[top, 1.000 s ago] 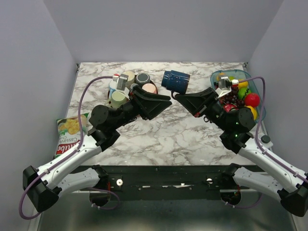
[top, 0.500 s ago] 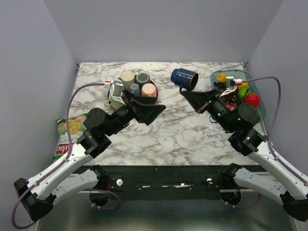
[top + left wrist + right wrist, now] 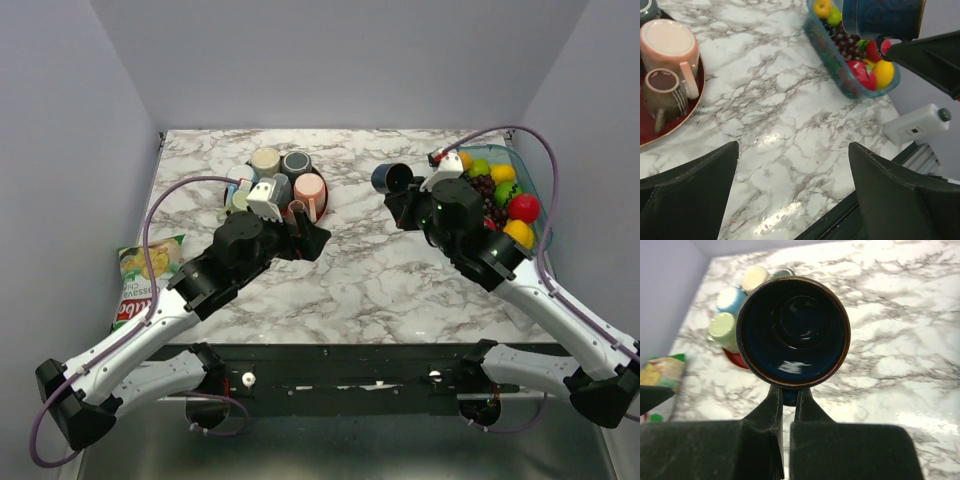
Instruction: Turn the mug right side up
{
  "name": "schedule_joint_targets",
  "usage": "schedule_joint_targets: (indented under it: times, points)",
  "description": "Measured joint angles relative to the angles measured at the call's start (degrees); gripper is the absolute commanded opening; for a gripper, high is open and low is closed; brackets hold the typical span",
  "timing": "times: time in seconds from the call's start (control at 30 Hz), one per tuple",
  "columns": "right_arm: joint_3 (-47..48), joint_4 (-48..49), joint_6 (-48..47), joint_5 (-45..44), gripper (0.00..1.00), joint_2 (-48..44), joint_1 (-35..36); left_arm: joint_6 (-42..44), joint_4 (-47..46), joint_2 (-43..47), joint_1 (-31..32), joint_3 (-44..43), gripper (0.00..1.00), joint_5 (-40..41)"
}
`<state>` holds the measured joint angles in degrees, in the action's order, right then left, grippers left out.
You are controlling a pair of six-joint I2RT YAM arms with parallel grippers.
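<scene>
**Blue mug held aloft just left of the fruit tub, pinched at what looks to be its handle by the right gripper.**

Its mouth is seen tilted partly upward, so the turn is judged nearly done. The rim should be levelled, then the base lowered flat onto marble clear of the tub wall before release. The left gripper is spread wide and empty, well left of the tub.

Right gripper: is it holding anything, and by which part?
The right gripper pinches the blue mug by its handle. The left gripper is open and holds nothing.
</scene>
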<state>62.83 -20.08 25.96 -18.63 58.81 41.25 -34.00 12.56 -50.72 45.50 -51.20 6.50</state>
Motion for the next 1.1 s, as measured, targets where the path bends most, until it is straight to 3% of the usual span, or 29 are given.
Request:
schedule_joint_targets:
  times: [0.33, 0.77, 1.1]
  points:
    - [2.99, -4.66, -2.73, -1.36, 0.00, 13.44, -5.66, 0.52, 4.68, -3.80, 0.00, -0.87, 0.99, 1.68]
    - [3.06, -1.88, -6.84, 4.39, 0.00, 29.05, -18.73, 1.27, 6.99, -5.49, 0.00, -0.87, 0.99, 1.90]
    - [3.91, 0.55, -9.64, 6.75, 0.01, 40.87, -21.92, 1.84, 8.07, -7.65, 0.00, -0.87, 0.99, 1.90]
